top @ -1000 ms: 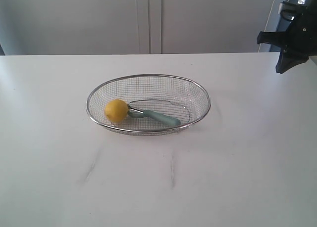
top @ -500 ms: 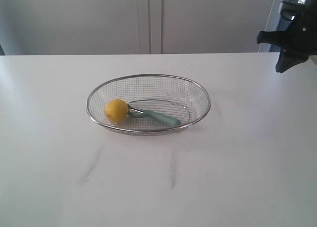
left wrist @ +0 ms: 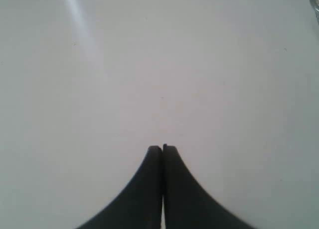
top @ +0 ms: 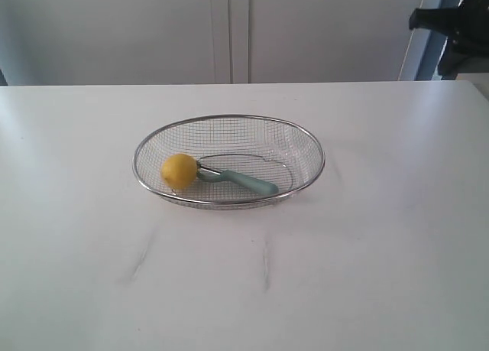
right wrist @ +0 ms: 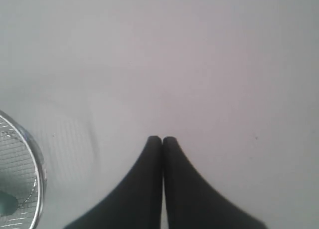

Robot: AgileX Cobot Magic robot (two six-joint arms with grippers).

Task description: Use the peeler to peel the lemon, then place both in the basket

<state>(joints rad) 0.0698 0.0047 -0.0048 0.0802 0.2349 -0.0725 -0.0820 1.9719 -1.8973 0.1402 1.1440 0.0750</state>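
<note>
The lemon (top: 179, 170) and the peeler (top: 241, 180) lie touching in the basket (top: 229, 118), and the left gripper (left wrist: 162, 148) and right gripper (right wrist: 162, 139) are pinched closed on nothing above the table (top: 344, 274), so I'd say simply park both arms well away from the rim.

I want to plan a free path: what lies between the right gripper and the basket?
Only bare white table, as the right wrist view shows. The right gripper is shut and apart from the basket.
</note>
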